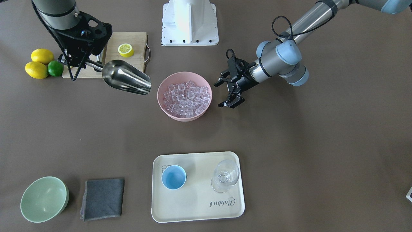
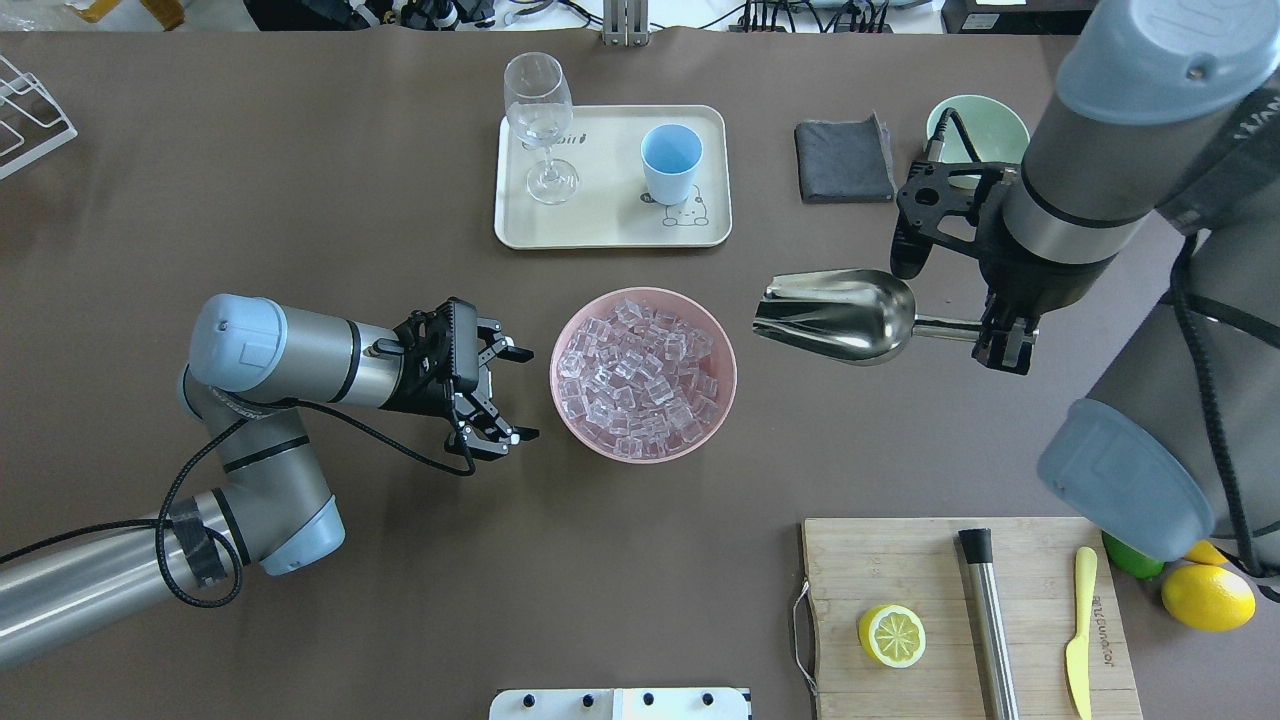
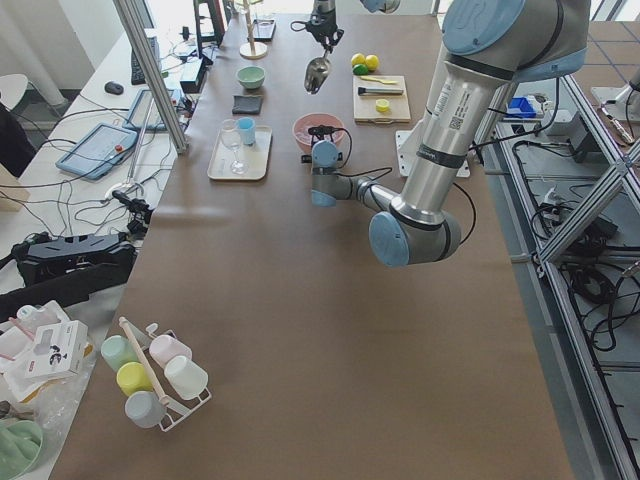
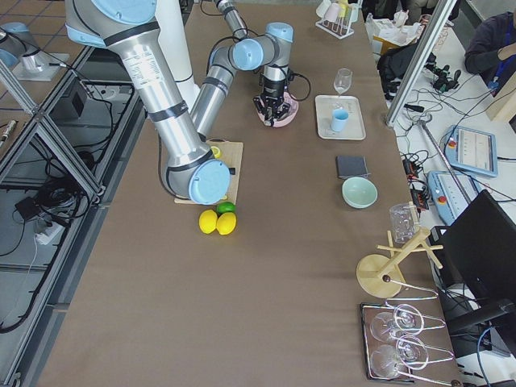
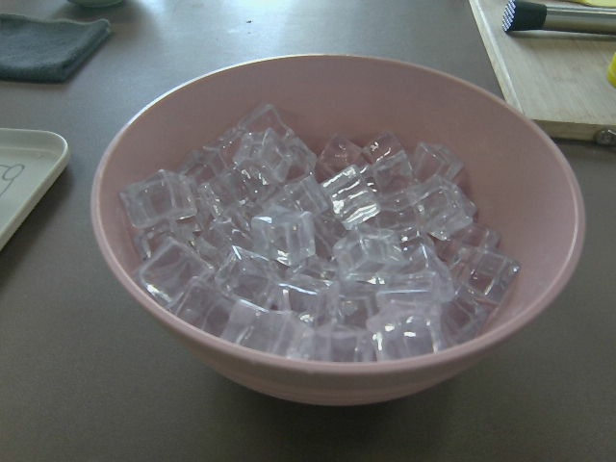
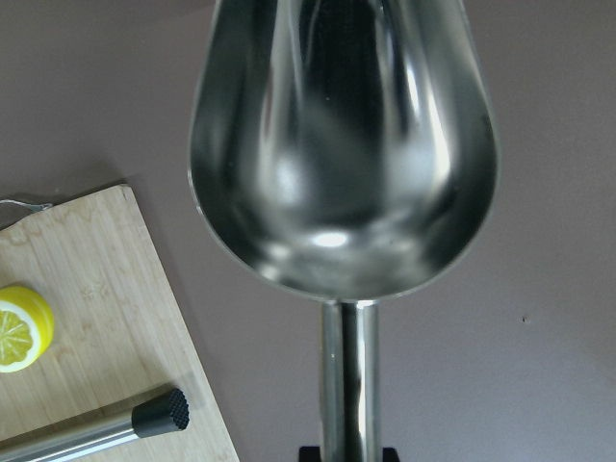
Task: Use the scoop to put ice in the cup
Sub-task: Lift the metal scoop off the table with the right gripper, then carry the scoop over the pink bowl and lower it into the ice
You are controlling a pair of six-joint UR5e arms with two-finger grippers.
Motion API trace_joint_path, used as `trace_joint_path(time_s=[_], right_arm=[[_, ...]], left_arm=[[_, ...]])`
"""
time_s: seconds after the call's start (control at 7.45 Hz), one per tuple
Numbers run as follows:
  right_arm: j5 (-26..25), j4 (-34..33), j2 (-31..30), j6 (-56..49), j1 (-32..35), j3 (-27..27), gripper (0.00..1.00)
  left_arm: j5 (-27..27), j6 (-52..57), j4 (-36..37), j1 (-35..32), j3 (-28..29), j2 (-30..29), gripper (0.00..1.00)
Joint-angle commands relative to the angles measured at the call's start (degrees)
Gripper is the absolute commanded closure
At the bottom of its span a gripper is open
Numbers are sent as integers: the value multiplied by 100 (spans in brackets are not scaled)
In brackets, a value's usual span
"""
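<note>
Near the middle of the desk's operator-side edge, a cream rectangular plastic tray (image 2: 610, 215), bearing the cup and a clear stemmed glass (image 2: 537, 100). At the desk's centre, a round pink bowl (image 2: 582, 318), heaped with ice. Between that bowl and the desk's end on the robot's right, held clear of the surface, the shiny stainless-steel scoop with a trough-shaped bowl (image 2: 840, 315): mouth turned toward the pink bowl, trough bare inside, thin rod handle clamped in the right gripper (image 2: 1003, 342). Just beside the pink bowl, toward the desk's opposite end, the left gripper (image 2: 522, 393), fingers spread wide, gripping nothing, apart from the rim. On the tray's half toward the robot's right, upright and empty, the small round light-blue cup (image 2: 670, 160). Smallest, the clear glassy ice cubes (image 2: 640, 375), all inside the pink bowl, none in scoop or cup. Judged progress: scoop in hand, so pick-up done. Left to do: dipping into the bowl, lifting a load, carrying it across to the tray, tipping into the cup.
</note>
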Motion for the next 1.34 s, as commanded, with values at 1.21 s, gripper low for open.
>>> trace_joint_path(time_s=[1.21], right_arm=[[-956, -2320, 2651, -131, -853, -2588, 100]], left_arm=[[76, -50, -363, -132, 409, -91, 3]])
